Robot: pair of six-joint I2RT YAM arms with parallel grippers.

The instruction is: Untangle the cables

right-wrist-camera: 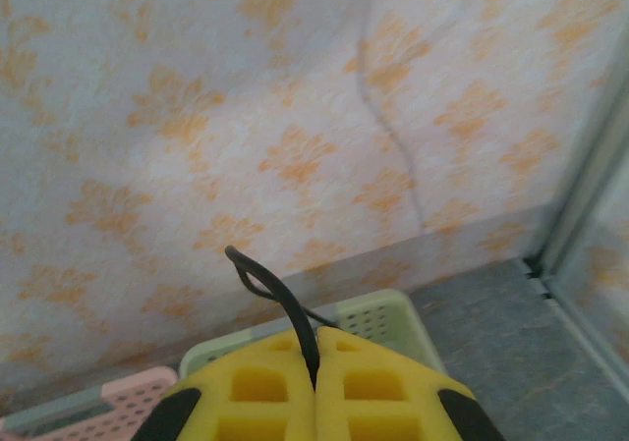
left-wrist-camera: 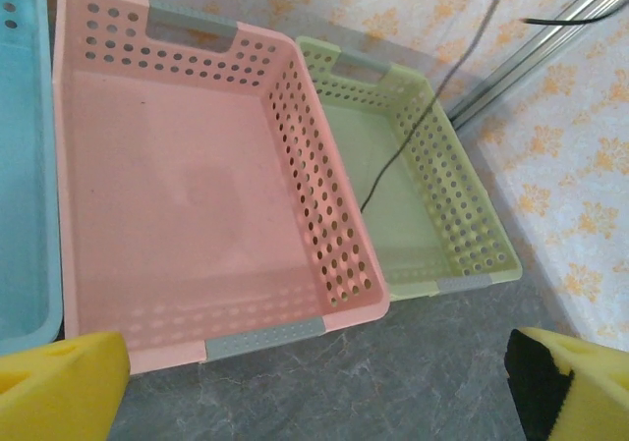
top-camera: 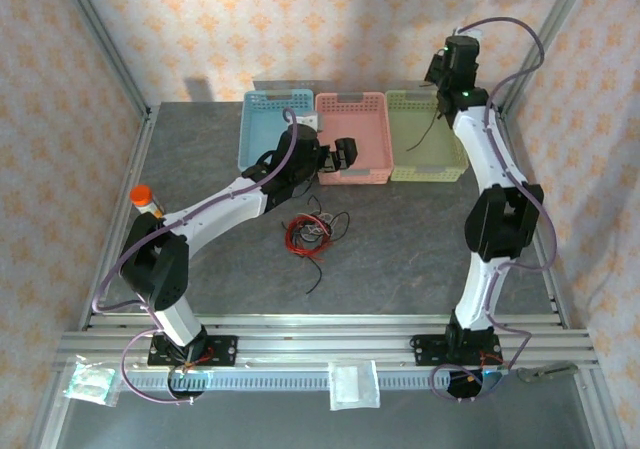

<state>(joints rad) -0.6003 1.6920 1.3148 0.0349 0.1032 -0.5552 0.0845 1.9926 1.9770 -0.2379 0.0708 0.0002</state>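
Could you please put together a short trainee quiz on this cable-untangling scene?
1. True or false: the right gripper is shut on a thin black cable.
2. That cable's loose end hangs into which perforated plastic basket? A blue, B pink, C green.
3. Fill in: the jaws of the left gripper stand ____.
Key: 1 true. 2 C, the green perforated plastic basket. 3 open.

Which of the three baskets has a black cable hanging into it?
The green basket at the row's right end: the black cable dangles into it from the right hand; the pink basket is bare.
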